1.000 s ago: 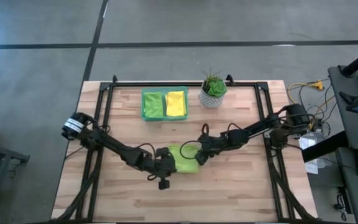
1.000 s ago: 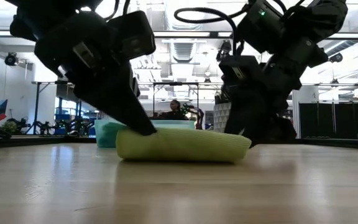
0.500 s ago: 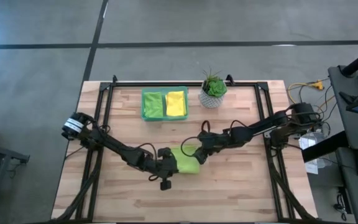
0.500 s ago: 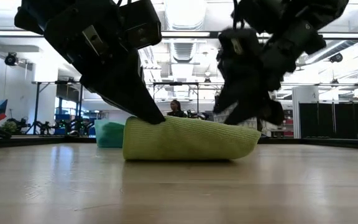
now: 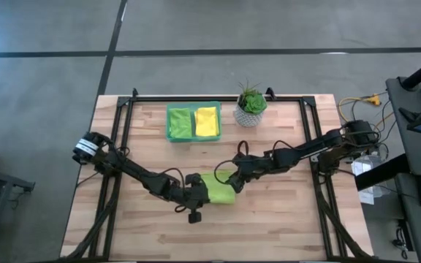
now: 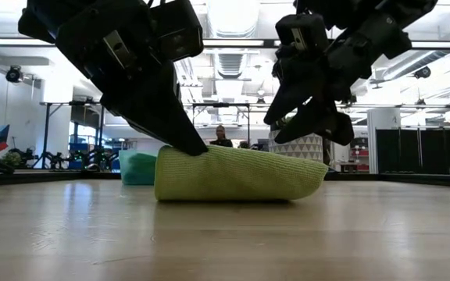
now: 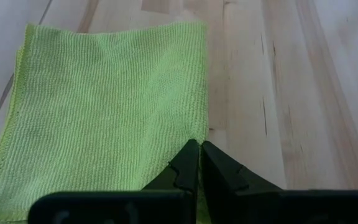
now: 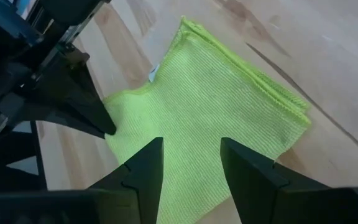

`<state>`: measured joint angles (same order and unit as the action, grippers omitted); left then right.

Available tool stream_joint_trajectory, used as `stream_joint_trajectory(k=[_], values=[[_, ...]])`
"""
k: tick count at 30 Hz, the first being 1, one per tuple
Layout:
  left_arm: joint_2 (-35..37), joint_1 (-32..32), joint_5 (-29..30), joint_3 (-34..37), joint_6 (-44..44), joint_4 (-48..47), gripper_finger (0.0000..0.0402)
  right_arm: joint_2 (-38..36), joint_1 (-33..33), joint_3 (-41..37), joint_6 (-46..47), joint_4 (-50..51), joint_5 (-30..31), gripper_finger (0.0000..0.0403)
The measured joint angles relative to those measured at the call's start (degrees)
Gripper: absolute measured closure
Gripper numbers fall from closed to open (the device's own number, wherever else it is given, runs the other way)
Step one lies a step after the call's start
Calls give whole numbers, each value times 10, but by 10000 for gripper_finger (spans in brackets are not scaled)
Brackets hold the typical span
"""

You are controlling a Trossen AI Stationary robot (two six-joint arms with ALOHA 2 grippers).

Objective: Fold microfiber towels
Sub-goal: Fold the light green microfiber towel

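Lime green cloth is pinched at its edge by the left gripper [image 7: 199, 152], whose dark fingers are pressed together on the folded microfiber towel [image 5: 219, 188] lying near the middle of the wooden table [image 5: 283, 219]. The right gripper [image 8: 191, 155] hovers just above the same towel with its fingers parted, holding nothing. Toward the table's far edge, a green tray [image 5: 193, 123] holds a lime and a yellow towel, beside a potted plant [image 5: 251, 104].

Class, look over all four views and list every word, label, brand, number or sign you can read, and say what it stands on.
None can be read.
The lime green towel, wooden table, green tray and potted plant show no writing.
A white tag at the towel's edge is too small to read.
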<state>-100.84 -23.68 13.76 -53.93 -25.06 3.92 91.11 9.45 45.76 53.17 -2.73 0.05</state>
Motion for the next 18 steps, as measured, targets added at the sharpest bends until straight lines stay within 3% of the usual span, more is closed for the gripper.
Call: stream_joint_trajectory(k=[18], values=[[0,1,0,-4,-2,3,402,0,8,0,-1,0,0,248]])
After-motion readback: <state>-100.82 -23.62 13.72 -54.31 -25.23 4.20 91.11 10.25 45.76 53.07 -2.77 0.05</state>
